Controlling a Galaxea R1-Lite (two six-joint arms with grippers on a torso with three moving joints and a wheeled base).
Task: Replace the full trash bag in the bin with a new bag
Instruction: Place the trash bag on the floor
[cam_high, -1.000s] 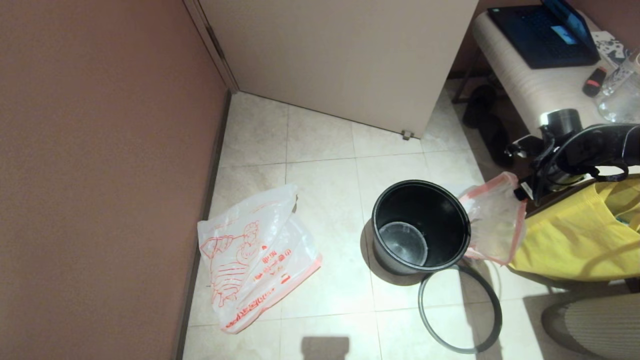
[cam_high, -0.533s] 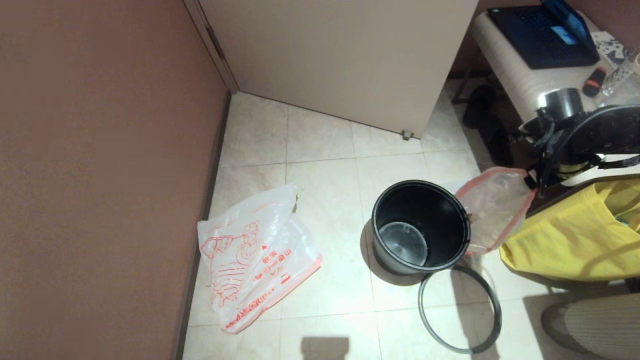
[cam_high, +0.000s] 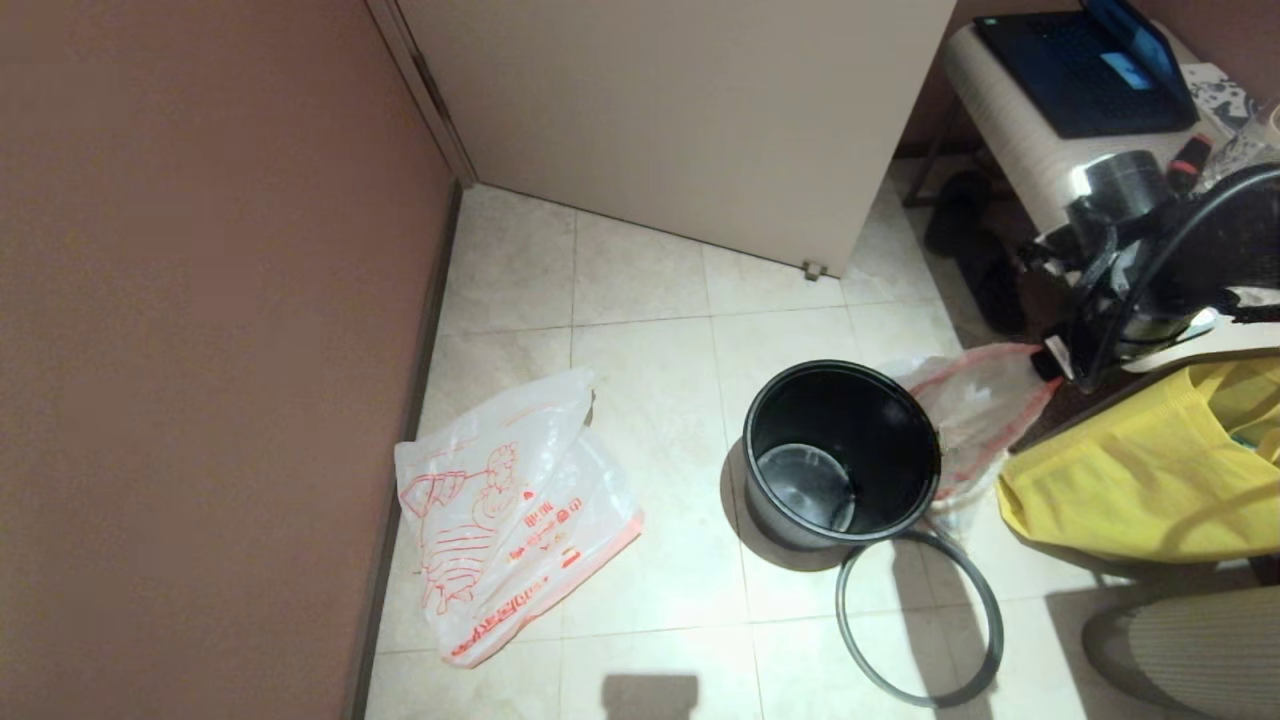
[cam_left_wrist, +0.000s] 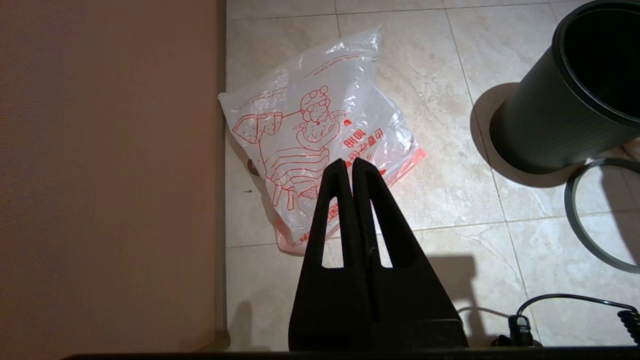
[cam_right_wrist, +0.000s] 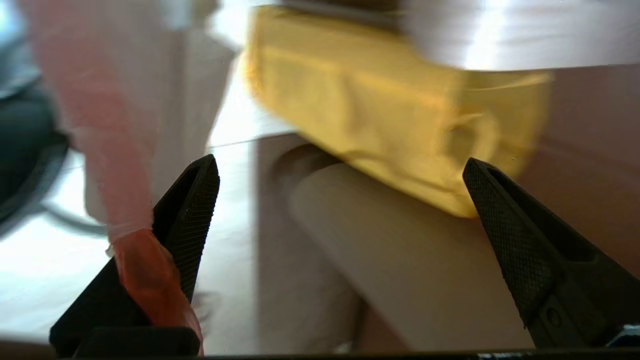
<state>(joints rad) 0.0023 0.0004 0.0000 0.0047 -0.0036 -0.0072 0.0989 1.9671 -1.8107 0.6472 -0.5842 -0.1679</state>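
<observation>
The black bin (cam_high: 840, 455) (cam_left_wrist: 575, 95) stands empty on the tiled floor. Its grey hoop (cam_high: 920, 620) lies flat in front of it. The full trash bag (cam_high: 970, 405), translucent with a pink rim, hangs between the bin and the yellow tote. Its pink band (cam_right_wrist: 145, 280) is draped over the outside of one finger of my right gripper (cam_right_wrist: 340, 162) (cam_high: 1050, 362), which is open with nothing between its fingers. The new bag (cam_high: 510, 510) (cam_left_wrist: 320, 130), with a red cartoon drawing, lies flat near the wall. My left gripper (cam_left_wrist: 348, 162) hovers shut over its near edge.
A yellow cloth tote (cam_high: 1150, 470) sits right of the bin. Behind it a bench (cam_high: 1040, 150) carries a laptop (cam_high: 1085, 70). A door (cam_high: 700, 120) closes the back, a brown wall (cam_high: 200, 350) the left. A ribbed stool (cam_high: 1190, 650) is at the front right.
My right arm has drawn up and back toward the bench. The full trash bag still hangs beside the bin, its pink rim stretched toward the gripper.
</observation>
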